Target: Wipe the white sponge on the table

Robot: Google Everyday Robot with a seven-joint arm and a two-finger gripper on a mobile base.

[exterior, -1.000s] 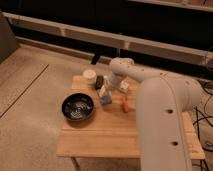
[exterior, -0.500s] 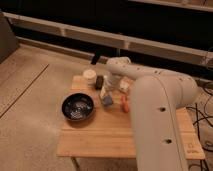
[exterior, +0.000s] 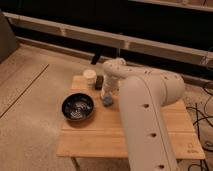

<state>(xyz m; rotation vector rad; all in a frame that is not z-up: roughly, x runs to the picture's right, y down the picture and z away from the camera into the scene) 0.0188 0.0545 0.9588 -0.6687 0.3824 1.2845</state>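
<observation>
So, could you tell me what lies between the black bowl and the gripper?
Only bare table shows there in the camera view; the gripper sits low over the wood, close beside the black bowl.

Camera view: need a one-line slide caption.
Robot arm reaches over the wooden table, gripper low over the tabletop just right of the black bowl, a pale cup behind.

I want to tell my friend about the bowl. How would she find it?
Look for the small wooden table on the pale floor. On its left half sits the black bowl, left of the white robot arm whose claw hangs over the table's middle. It is wide, round and dark; the white cup behind it is much smaller.
</observation>
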